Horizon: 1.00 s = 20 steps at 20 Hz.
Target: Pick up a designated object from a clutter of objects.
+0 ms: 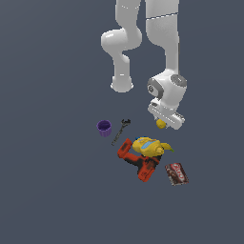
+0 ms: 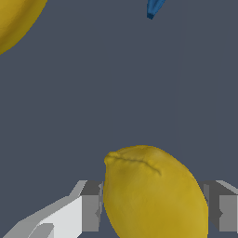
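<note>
Floor (image 1: 47,190): plain dark grey-blue, no walls visible | Gripper (image 1: 164,123): jaws pinching the lemon (image 1: 161,124) from both sides | Clutter at its 7 o'clock: yellow bottle (image 1: 148,146) atop drill (image 1: 138,161); box (image 1: 177,173), wrench (image 1: 121,131), purple cup (image 1: 104,127) nearby.

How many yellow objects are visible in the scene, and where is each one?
2. The small yellow fruit sits between the hand's fingers. The larger yellow bottle lies on the red drill. Others may be hidden.
</note>
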### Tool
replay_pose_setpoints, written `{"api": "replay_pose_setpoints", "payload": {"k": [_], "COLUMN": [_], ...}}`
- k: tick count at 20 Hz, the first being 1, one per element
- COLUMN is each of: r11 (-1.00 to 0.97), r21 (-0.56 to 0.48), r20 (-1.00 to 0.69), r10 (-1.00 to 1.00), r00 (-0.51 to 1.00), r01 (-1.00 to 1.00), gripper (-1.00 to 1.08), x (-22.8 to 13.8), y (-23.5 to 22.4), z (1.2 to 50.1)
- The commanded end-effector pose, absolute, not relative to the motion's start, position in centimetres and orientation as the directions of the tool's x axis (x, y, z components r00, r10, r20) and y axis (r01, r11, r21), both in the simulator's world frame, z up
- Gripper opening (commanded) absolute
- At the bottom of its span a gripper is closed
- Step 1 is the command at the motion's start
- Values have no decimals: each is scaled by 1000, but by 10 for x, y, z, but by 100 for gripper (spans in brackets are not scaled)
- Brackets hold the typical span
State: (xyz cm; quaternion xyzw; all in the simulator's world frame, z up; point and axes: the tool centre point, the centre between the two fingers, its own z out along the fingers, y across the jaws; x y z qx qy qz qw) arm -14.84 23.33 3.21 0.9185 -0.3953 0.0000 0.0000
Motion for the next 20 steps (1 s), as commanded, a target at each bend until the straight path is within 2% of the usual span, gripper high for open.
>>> {"api": "replay_pose_setpoints", "payload": {"k": [1, 13, 20], "r11": [-687, -688, -688], "r21": [0, -2, -2], "r20": [0, 1, 1], "r10": [-726, -726, -726], "r00": [687, 688, 688], "r01": [-726, -726, -726], "gripper": [-100, -100, -100], "x": [-148, -147, -136], "y": [233, 233, 224], "z": [31, 34, 56]}}
